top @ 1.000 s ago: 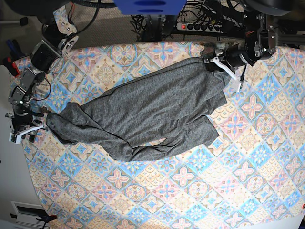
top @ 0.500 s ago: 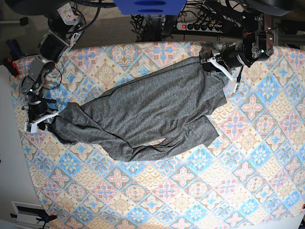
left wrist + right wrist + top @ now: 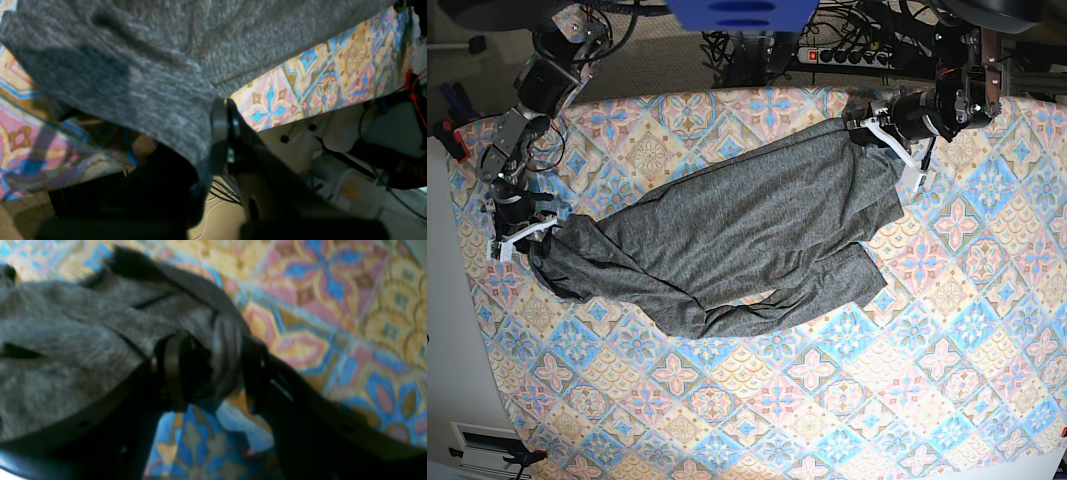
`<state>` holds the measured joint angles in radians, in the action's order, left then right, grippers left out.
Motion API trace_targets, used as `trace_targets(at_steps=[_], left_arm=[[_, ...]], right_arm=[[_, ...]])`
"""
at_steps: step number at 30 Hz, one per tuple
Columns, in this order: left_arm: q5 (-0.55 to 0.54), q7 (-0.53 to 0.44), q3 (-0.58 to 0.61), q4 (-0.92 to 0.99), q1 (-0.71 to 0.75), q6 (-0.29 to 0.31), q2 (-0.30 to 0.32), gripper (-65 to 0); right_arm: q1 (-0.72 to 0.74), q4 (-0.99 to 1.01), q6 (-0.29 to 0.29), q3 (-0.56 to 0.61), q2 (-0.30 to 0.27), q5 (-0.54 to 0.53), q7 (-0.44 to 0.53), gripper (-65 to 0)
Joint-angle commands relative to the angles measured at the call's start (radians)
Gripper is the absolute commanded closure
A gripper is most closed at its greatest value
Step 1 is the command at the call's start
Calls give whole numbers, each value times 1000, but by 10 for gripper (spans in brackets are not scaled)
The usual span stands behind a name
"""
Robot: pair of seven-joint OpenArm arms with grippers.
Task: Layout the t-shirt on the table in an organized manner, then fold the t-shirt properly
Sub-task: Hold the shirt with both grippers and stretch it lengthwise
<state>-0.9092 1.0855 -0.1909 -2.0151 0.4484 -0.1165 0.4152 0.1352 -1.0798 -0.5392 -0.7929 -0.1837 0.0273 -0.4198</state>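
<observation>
The shirt (image 3: pixel 737 235) lies crumpled across the counter (image 3: pixel 947 330), one far end pinched in clenched jaws, the other between jaws still part open. Pulling apart unevenly could slip a bunched grip or drag cloth over the edge.

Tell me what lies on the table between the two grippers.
In the base view, only the t-shirt spans the table from the right gripper to the left gripper, rumpled and diagonal; nothing else.
</observation>
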Motion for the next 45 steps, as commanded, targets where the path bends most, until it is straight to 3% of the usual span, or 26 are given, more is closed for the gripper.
trace_targets(at_steps=[1,6,12,14,16,17,27,32,37,41,45], left_arm=[[-14,-1,-6,-17,-3,2,9,0],[-14,-1,-6,-17,-3,2,9,0],[-14,0,-5,-17,-3,2,7,0],[-14,2,-5,-17,-3,2,7,0],[-14,2,-5,-17,-3,2,7,0],[-14,2,-5,-17,-3,2,7,0],[-14,2,-5,-17,0,2,7,0],[-14,3,-5,-17,7,2,7,0],[-14,3,-6,-17,26,2,7,0],[-14,3,-5,-17,33,2,7,0],[-14,3,-5,-17,56,2,7,0]], right_arm=[[14,-18,-8,-3,-18,-16,25,-245],[-15,-17,-19,-3,6,-16,25,-245],[-35,-17,-92,-1,40,-14,25,-235],[-35,-17,-103,31,40,10,25,-166],[-35,-17,-104,91,40,59,25,-31],[-29,-20,-103,114,40,75,25,0],[-19,-20,-100,122,40,90,25,0],[159,-18,-100,122,37,92,23,0],[291,77,-98,120,-7,93,-60,0],[381,192,20,119,-46,92,-63,0],[452,324,77,120,-84,89,-60,0]])
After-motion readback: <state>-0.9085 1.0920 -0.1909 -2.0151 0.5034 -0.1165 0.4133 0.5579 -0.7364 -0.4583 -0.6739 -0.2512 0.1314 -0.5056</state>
